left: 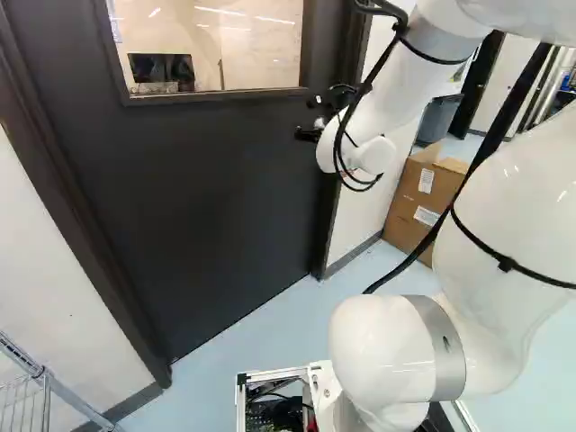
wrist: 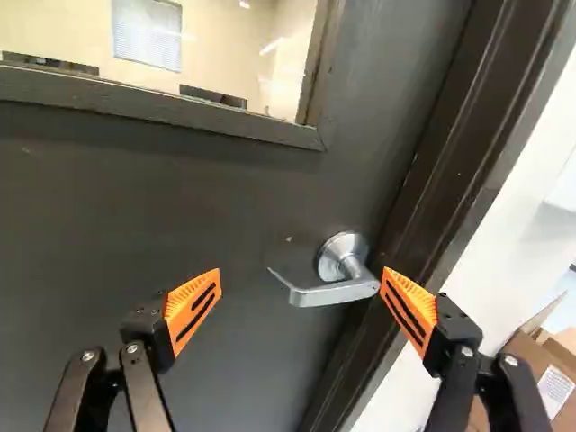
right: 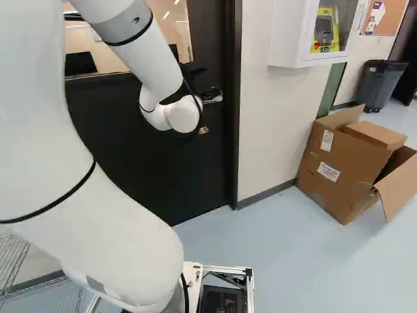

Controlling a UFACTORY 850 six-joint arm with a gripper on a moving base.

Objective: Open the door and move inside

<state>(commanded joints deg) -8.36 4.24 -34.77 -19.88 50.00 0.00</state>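
Two fingers of the tool (wrist: 301, 279) stand wide, the lever handle (wrist: 333, 294) between them near the latch-side edge of the door (wrist: 135, 207), below the corner of the window (wrist: 207, 81), so the arm (left: 504, 207) should centre on its free end before turning it down.

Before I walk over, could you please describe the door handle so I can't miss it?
Find the dark door with a window. Below the window's corner, close to the door frame, a handle juts from a round plate. It is a bent lever of silvery metal, while the door and frame around it are dark.
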